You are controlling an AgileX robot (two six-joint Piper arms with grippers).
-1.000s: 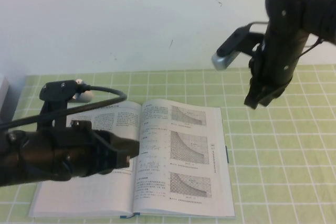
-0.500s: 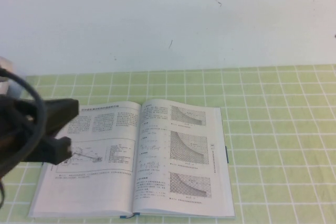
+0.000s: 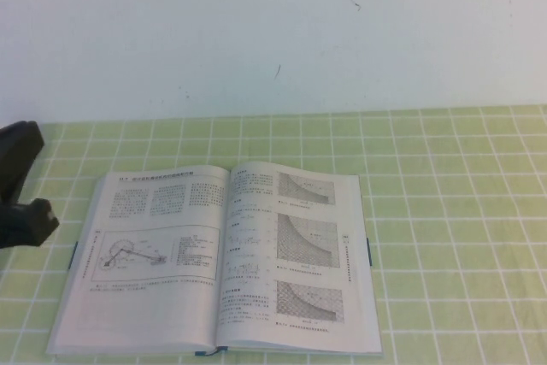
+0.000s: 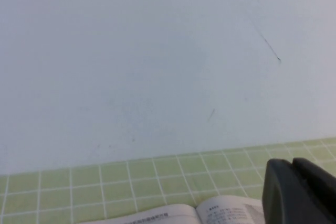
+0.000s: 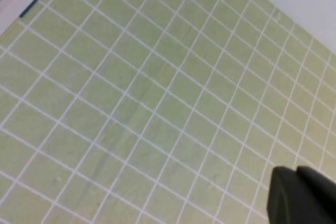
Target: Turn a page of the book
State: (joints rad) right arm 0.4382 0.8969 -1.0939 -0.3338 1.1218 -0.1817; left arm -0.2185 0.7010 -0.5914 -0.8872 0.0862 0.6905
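- White-paged thick textbook, the book (image 3: 226, 258), lies open flat on our green gridded desk (image 3: 453, 237); the page (image 3: 149, 254) with the circular drawing rests leftward, seemingly already turned.
- Left gripper (image 3: 19, 185) sits at the desk's left edge, clear of the book; right gripper (image 5: 304, 195) is over bare desk; we cannot tell either's fingers.

A green gridded mat (image 3: 444, 211) covers the table below a white wall (image 3: 256, 32).

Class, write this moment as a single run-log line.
book: open flat, mechanism-drawing page lying left | left gripper: left table edge, off book | right gripper: above mat, holding nothing
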